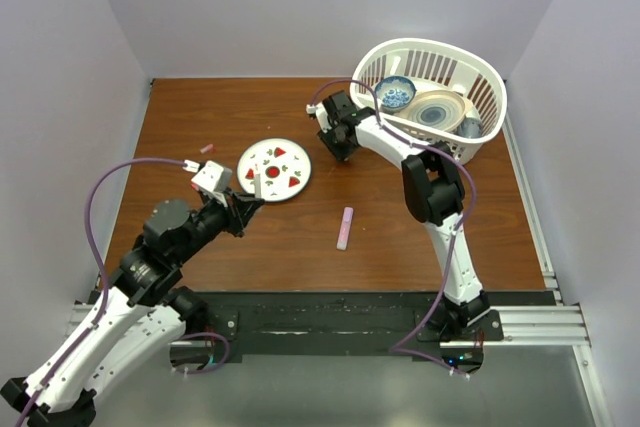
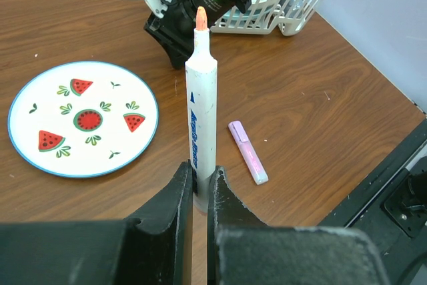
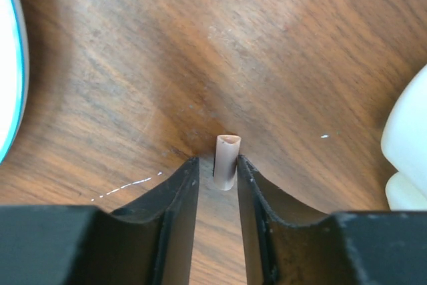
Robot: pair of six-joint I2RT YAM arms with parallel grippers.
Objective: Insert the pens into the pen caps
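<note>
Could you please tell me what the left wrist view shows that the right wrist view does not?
Only the left wrist view: the white pen, clamped by its tail end in the left jaws with its orange tip bare; the pale pink pen lying on the table; the watermelons on the plate; the right arm.
Only the right wrist view: a small pale cap between the right jaws, with a gap on one side.
Both: the wooden table, the plate's rim and, it seems, the white basket.
</note>
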